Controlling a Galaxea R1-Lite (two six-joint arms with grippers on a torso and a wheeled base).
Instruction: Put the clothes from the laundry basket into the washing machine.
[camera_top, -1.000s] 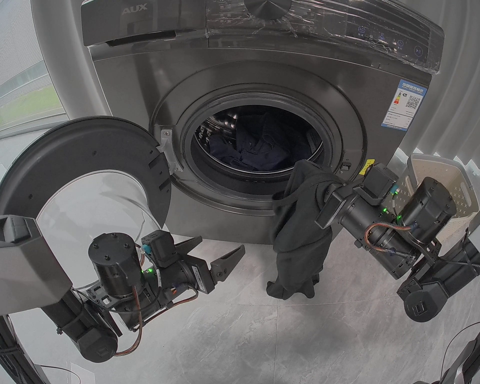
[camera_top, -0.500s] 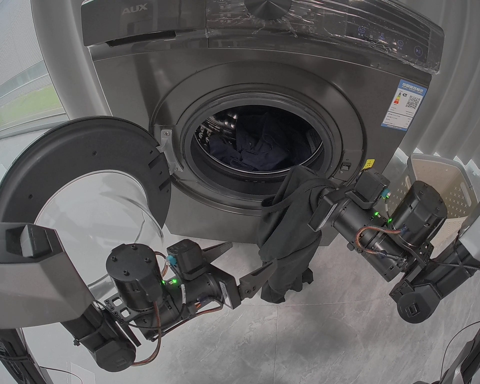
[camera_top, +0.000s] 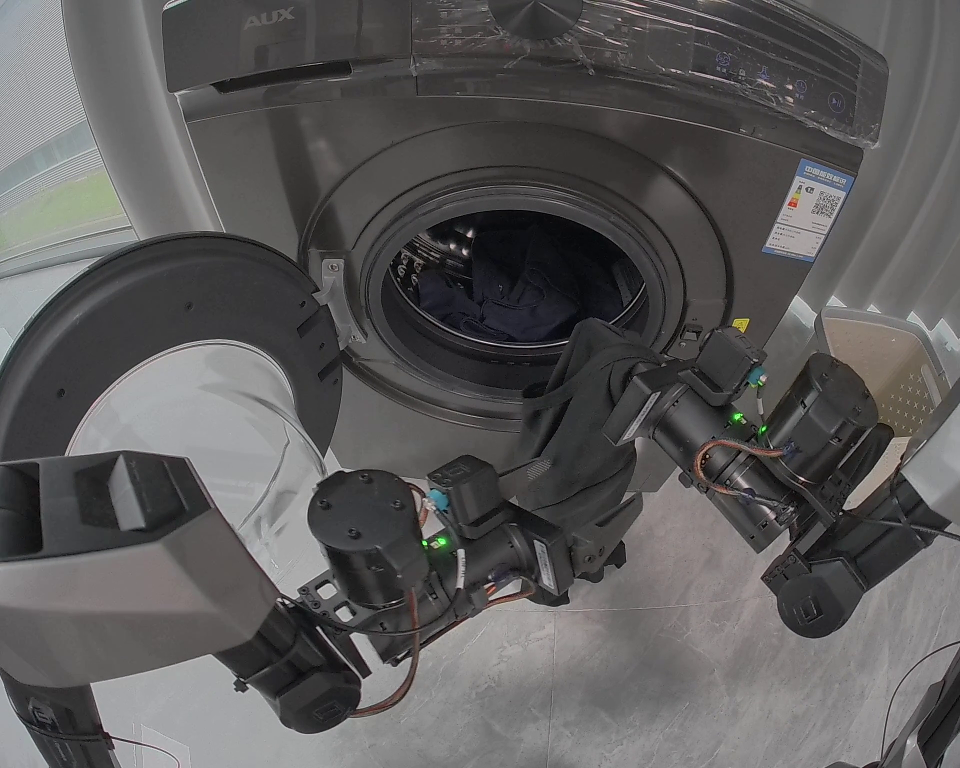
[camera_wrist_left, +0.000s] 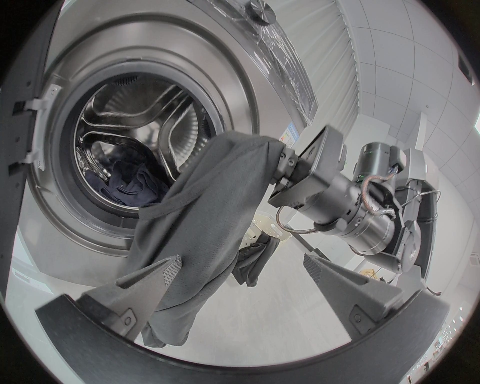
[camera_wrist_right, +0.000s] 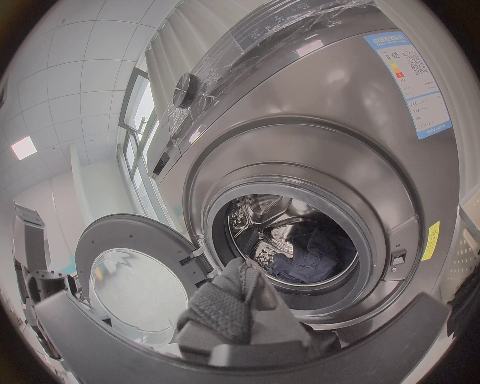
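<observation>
While the washing machine (camera_top: 560, 130) stands with its round door (camera_top: 160, 300) swung fully open to the robot's left, the drum opening faces the head view directly. The beige perforated laundry basket (camera_top: 885, 370) sits just beside the machine, on the robot's right.

A dark grey garment (camera_top: 575, 420) hangs in front of the lower rim of the drum opening, outside the drum, with its loose part draping downward. Dark blue clothes (camera_top: 510, 290) lie at the bottom of the drum.

The right hand (camera_wrist_left: 282, 167) is clamped on the upper end of the garment, level with the lower right edge of the opening. The left hand (camera_wrist_left: 241, 259) sits below it at the hanging part of the garment, fingers spread wide apart. One finger overlaps the fabric, though contact cannot be confirmed. The other finger stands clear of the fabric.
</observation>
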